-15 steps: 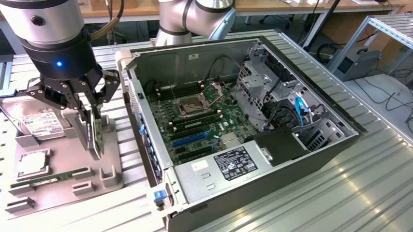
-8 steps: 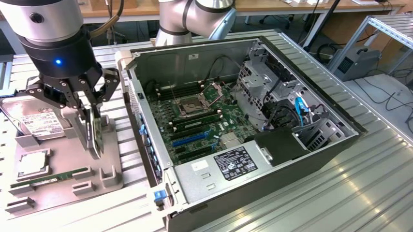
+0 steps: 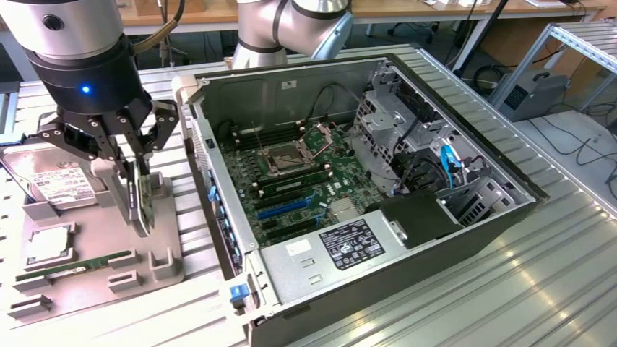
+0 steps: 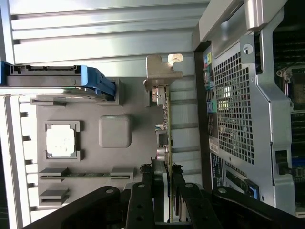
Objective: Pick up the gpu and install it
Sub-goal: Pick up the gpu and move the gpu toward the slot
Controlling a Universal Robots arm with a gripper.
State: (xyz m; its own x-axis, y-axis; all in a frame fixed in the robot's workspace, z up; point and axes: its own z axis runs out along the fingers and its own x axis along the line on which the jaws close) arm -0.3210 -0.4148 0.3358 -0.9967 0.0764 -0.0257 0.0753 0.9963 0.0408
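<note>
The gpu (image 3: 144, 215) hangs on edge in my gripper above the grey parts tray (image 3: 166, 242), a thin dark card seen edge-on. In the wrist view the gpu (image 4: 167, 121) runs as a narrow line away from the camera, with its silver bracket (image 4: 162, 74) at the far end. My gripper (image 3: 132, 161) holds it from above, one finger on each face of the card. In the wrist view my gripper (image 4: 167, 186) has its black fingers (image 4: 145, 193) pressed against both sides of the card. The open computer case (image 3: 463, 217) lies just to the exterior view's right of the tray.
On the tray (image 4: 136, 157) lie a silver hard drive (image 3: 53, 184), a square processor (image 3: 48, 246) and a green memory stick (image 3: 77, 266). Inside the case, the motherboard (image 3: 289, 191) shows blue expansion slots (image 3: 285, 208). The case's metal wall (image 3: 207, 181) rises right beside the gripper.
</note>
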